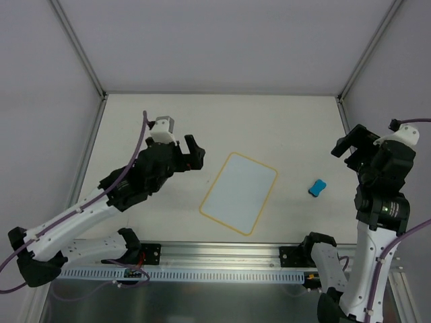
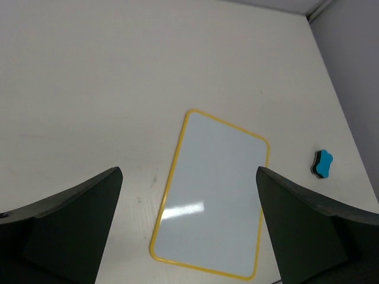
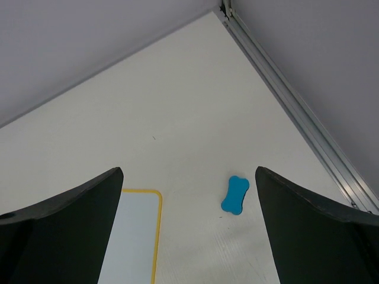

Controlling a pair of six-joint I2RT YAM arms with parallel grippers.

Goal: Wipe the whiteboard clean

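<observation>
Now, whiteboard (image 1: pixel 239 192) between left hand (image 1: pixel 193 154) and right hand (image 1: pixel 347 149), well apart.

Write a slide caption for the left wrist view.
Open left gripper frames a blank, yellow-rimmed whiteboard; the blue eraser lies apart to its right.

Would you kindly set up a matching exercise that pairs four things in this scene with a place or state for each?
Things:
1. flat white rectangular whiteboard with a thin yellow rim
2. small blue bone-shaped eraser block
3. left end effector
4. right end effector

Places or states:
A. open, right of the eraser block
B. wiped blank, lying between the two arms
C. open, left of the whiteboard
D. lying loose, right of the whiteboard

Pairs: 1-B, 2-D, 3-C, 4-A
</observation>
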